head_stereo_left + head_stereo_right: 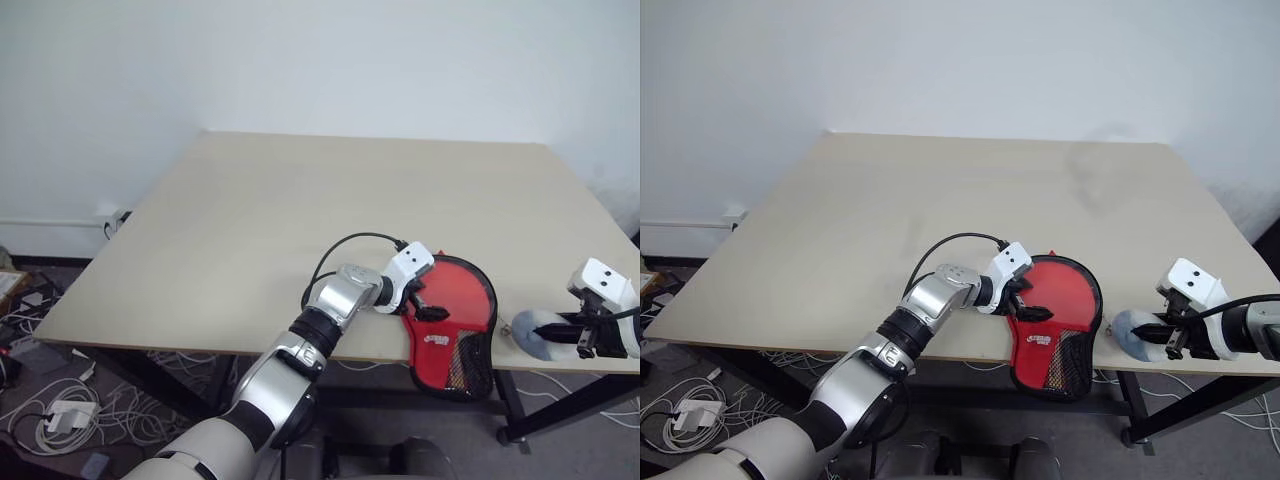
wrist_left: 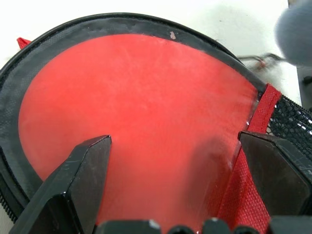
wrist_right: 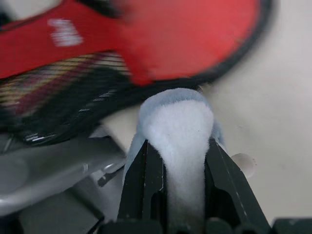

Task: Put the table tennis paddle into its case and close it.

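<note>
The red case lies at the table's front edge, its black mesh narrow end hanging over the edge. In the left wrist view the smooth round red face of the table tennis paddle lies inside it, ringed by the case's black edging. The handle seems to show as stripes under the mesh. My left gripper stands open right over the paddle face, fingers wide apart. To the right of the case, my right gripper is shut on a pale grey fluffy round lump at the table's front right corner.
The pale wooden table stretches bare behind and to the left of the case. A white wall stands behind it. Cables and a power strip lie on the floor at the left, below the table edge.
</note>
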